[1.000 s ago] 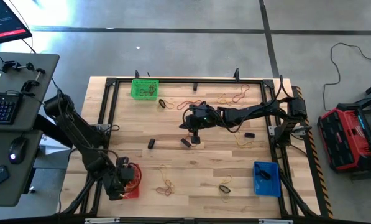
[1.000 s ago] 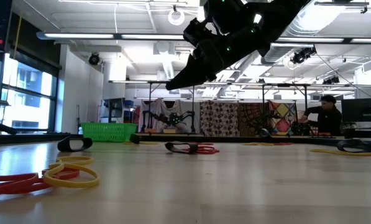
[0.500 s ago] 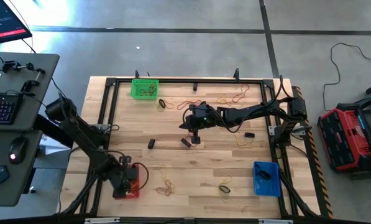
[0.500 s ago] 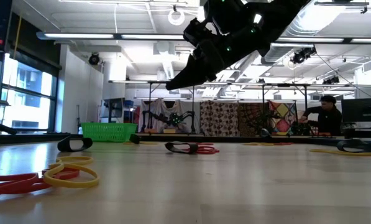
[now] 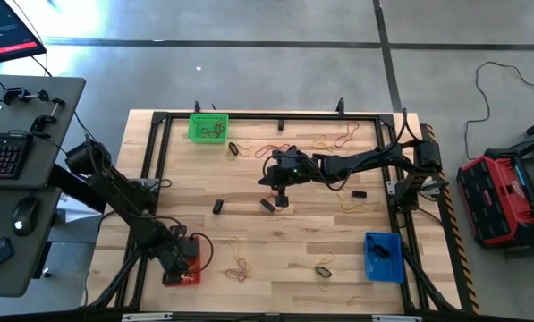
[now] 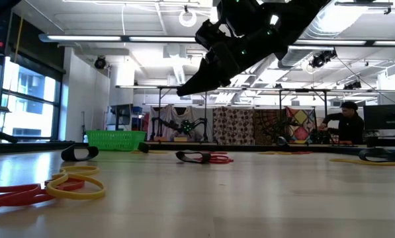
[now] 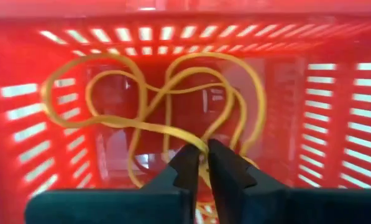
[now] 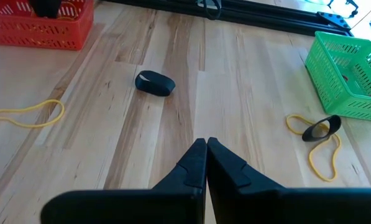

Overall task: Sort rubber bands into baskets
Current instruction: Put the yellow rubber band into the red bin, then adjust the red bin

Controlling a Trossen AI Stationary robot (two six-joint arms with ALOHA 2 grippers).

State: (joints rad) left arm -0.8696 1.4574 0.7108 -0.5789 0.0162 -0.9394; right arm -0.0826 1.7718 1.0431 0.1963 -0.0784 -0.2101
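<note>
A desk (image 5: 34,98) fills the high view's left edge, carrying a keyboard (image 5: 0,154) and mouse (image 5: 23,215). A red-and-black case (image 5: 499,199) sits on the floor at far right. In the low view, a person (image 6: 346,122) stands at right in the background.

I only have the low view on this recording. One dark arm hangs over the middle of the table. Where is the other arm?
Observer: The left hand is down in the red basket at the table's near-left corner.
Operator: Is it carrying anything?
Observer: In the left wrist view its fingers stand slightly apart at a tangle of yellow rubber bands lying inside that basket.
Operator: And the arm I see?
Observer: That is the right hand, shut and empty above bare wood, with a black rubber band lying beyond it.
</note>
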